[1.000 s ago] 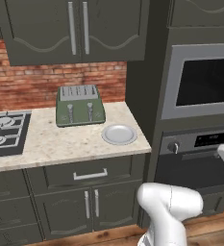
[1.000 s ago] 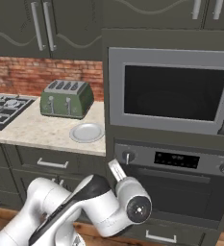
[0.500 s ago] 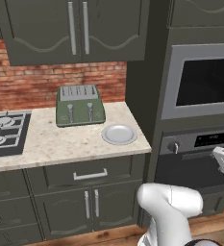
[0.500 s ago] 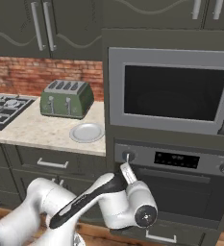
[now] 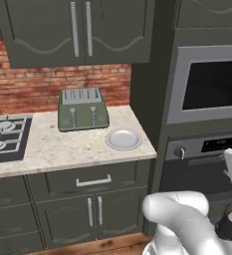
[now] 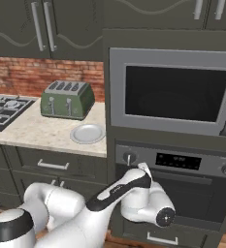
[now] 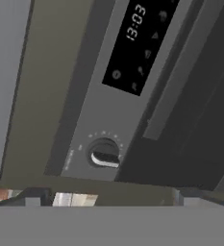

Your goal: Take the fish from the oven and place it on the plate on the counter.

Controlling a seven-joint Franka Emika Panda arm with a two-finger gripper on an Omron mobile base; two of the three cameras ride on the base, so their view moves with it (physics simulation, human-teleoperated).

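Gripper (image 7: pixel 106 196): you see it released, jaws wide, bottom of the hand view.
Oven (image 6: pixel 182 193): door shut, lower right.
Plate (image 5: pixel 123 139): bare, frame centre.

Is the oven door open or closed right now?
Closed. The oven door sits flat against its front below the display, so no racks or fish show.
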